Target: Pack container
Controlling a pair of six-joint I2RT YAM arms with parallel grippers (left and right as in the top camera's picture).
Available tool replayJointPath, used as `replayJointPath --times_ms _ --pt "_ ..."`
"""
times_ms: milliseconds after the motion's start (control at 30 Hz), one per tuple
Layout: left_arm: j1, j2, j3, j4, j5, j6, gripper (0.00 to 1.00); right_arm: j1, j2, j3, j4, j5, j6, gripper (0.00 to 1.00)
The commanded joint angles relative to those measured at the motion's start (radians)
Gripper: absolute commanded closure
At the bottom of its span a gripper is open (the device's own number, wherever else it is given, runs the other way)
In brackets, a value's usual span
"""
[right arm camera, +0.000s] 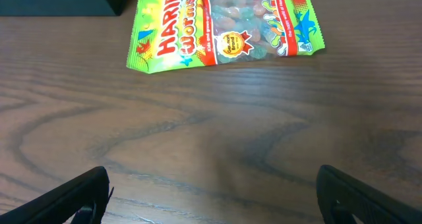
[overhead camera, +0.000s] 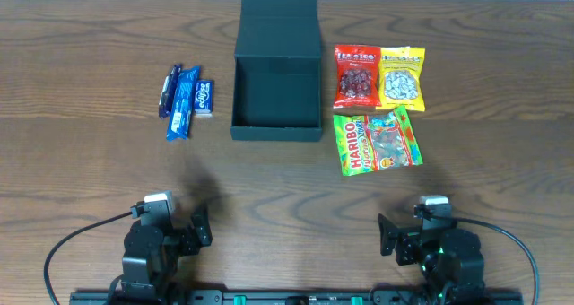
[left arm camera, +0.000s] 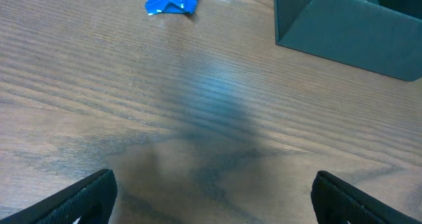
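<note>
Overhead: container (overhead camera: 276,94) sits open at the far middle of the table (overhead camera: 90,161), lid flipped back toward the far edge, inside bare. Blue packs (overhead camera: 184,99) lie left of it, apart from its wall. Red bag (overhead camera: 356,76) and yellow bag (overhead camera: 403,78) lie side by side just right of it, with the Haribo bag (overhead camera: 377,141) below them, near the container's front right corner. A wide strip of bare wood runs between the goods and the near edge. Left arm (overhead camera: 152,247) and right arm (overhead camera: 448,251) sit at the near edge, well apart.

Left wrist: left gripper (left arm camera: 211,194) is spread wide and holds nothing, with bare wood between the fingers (left arm camera: 86,197). Container's corner is upper right, a blue pack's end at the top edge.

Right wrist: right gripper (right arm camera: 211,194) is spread wide and holds nothing. Haribo bag lies ahead, its near edge clear of the fingers (right arm camera: 72,194). Container's corner is top left.
</note>
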Motion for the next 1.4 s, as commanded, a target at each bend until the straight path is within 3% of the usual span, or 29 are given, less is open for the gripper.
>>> replayJointPath --times_ms 0,867,967,1067,1133,1300,1367 --pt "0.005 -0.006 -0.014 -0.011 0.006 0.0 0.05 0.009 -0.009 -0.008 0.001 0.013 0.011 0.01" --pt "0.005 -0.006 -0.014 -0.011 0.006 0.0 0.05 0.009 -0.009 -0.008 0.014 0.001 0.017 0.01" --pt "0.005 -0.006 -0.014 -0.011 0.006 0.0 0.05 0.009 -0.009 -0.008 0.083 -0.039 0.148 0.01" --pt "0.005 -0.006 -0.014 -0.011 0.006 0.0 0.05 0.009 -0.009 -0.008 0.23 -0.224 0.607 0.01" --pt "0.005 -0.006 -0.014 -0.011 0.006 0.0 0.05 0.009 -0.009 -0.008 0.229 -0.322 0.774 0.01" --pt "0.005 -0.006 -0.014 -0.011 0.006 0.0 0.05 0.007 -0.009 -0.008 0.285 -0.261 0.908 0.01" --pt "0.005 -0.006 -0.014 -0.011 0.006 0.0 0.05 0.007 -0.008 -0.008 0.354 -0.244 0.851 0.01"
